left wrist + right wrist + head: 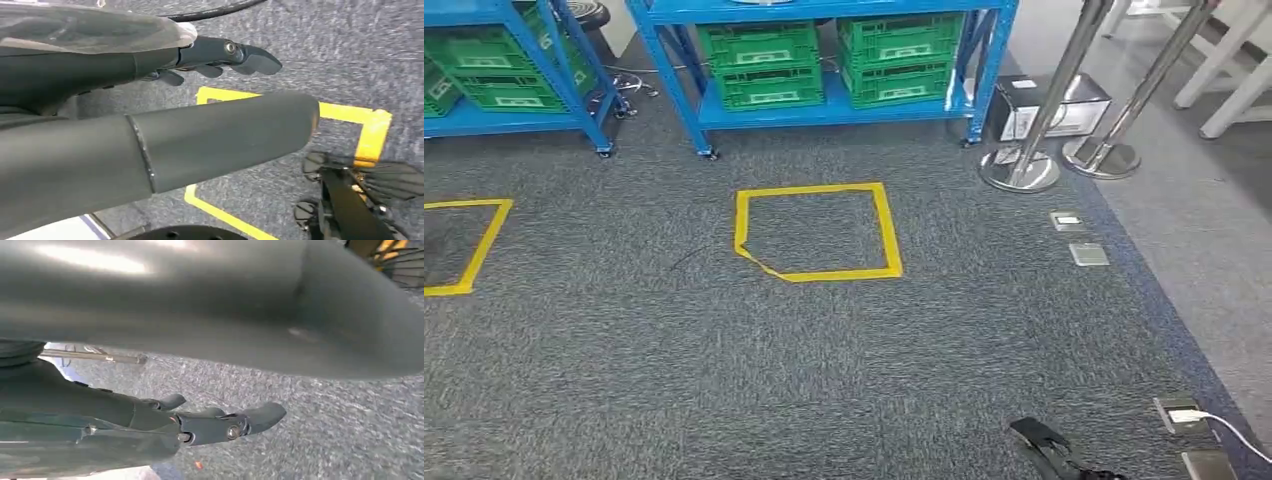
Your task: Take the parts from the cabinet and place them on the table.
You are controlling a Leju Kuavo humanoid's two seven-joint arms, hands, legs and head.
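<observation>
**Both hands hang bare; no part taken from the shelving**

At the far left of the head view stands a blue steel shelving unit [544, 60] with green plastic slatted crates [509, 70] on its low shelf, and on the grey carpet [724, 380] nearer to the robot lies part of a yellow tape outline [469, 250]. Further right, a second blue steel rack [824, 105] carries two stacks of green plastic crates [759, 62] side by side on its bottom shelf. This rack is most likely the cabinet of the task, and the parts are presumably in its crates, though what they hold cannot be made out. A yellow tape square [816, 232] lies on the carpet between the robot and this rack. To the far right are two chrome stanchion posts [1034, 150] on round bases, with a small grey box [1054, 105] behind them, and metal floor sockets [1076, 238] along the carpet's edge.

The left hand [150, 125] hangs above the carpet by a tape outline, its fingers [235, 55] extended and apart, holding nothing. The right hand [210, 350] is likewise released, its fingers [240, 422] straight over bare carpet.

By my reading the task is at its very start: the robot stands well apart from the rack, nothing is gripped, and reaching, grasping, carrying and setting down all remain.
</observation>
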